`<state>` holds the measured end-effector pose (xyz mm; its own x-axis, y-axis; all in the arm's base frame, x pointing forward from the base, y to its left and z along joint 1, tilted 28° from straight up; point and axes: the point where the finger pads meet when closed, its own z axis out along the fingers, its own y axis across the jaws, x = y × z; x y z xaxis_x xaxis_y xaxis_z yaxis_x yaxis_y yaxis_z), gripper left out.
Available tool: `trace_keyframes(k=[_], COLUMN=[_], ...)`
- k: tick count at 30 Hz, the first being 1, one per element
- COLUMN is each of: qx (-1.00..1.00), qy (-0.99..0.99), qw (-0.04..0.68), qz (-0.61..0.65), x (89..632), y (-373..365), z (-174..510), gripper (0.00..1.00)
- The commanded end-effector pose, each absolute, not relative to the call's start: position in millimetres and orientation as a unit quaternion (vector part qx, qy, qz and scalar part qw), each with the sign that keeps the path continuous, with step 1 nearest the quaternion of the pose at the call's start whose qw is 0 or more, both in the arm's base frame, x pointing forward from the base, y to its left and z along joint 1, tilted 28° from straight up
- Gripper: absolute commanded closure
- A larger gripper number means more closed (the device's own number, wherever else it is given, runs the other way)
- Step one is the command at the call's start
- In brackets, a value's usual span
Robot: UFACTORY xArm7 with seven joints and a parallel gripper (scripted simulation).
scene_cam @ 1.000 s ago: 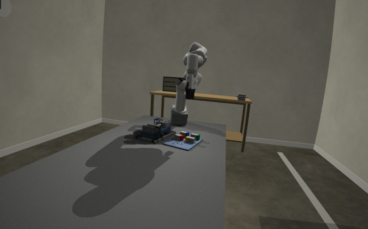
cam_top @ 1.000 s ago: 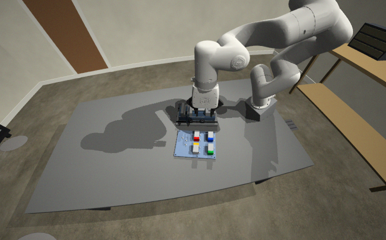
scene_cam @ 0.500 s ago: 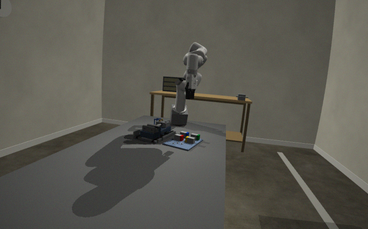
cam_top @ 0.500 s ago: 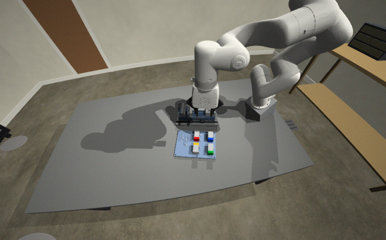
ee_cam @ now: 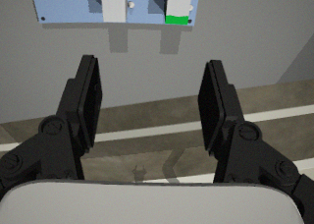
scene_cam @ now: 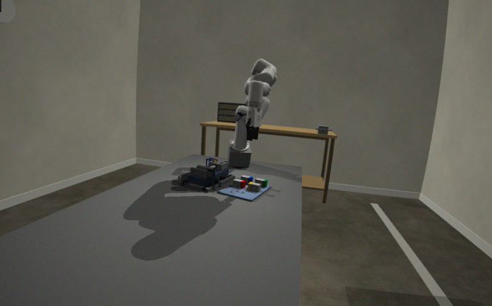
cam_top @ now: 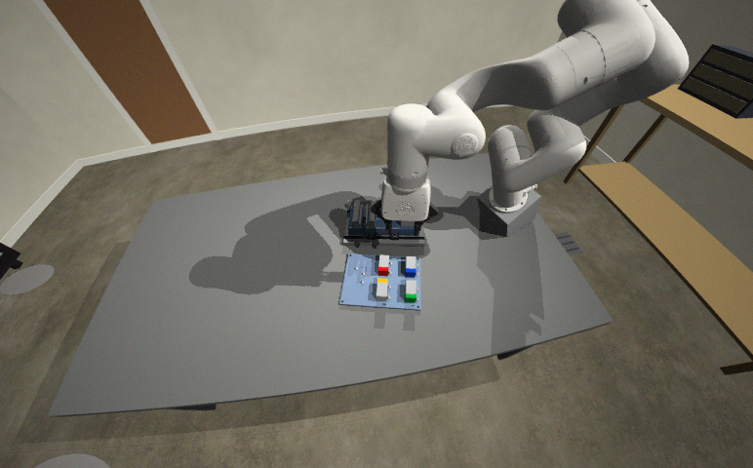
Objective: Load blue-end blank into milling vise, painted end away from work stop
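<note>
The blank with the blue end lies on the blue infeed plate, in the row nearer the vise; it is outside the wrist view. The milling vise stands beside the plate. Its fixed jaw has no hoses. My gripper is open and empty, high above the table. In the top view it hides part of the vise; the low bars and work stop cannot be made out clearly.
On the infeed plate, the red-ended blank lies beside the blue-ended one. The yellow-ended blank and green-ended blank lie in the other row. Small pegs stand on the plate.
</note>
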<state>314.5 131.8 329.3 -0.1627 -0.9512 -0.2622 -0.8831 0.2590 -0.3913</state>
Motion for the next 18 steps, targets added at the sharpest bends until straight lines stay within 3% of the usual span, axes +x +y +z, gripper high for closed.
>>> trace_keyframes(k=[1,18], qx=[-0.604,-0.604], qy=[0.758,0.758], qw=[0.235,0.235], qz=[-0.075,-0.075], x=[317.1,324.7], y=[133.0,133.4], z=[326.8,277.9], gripper=[0.36,0.36])
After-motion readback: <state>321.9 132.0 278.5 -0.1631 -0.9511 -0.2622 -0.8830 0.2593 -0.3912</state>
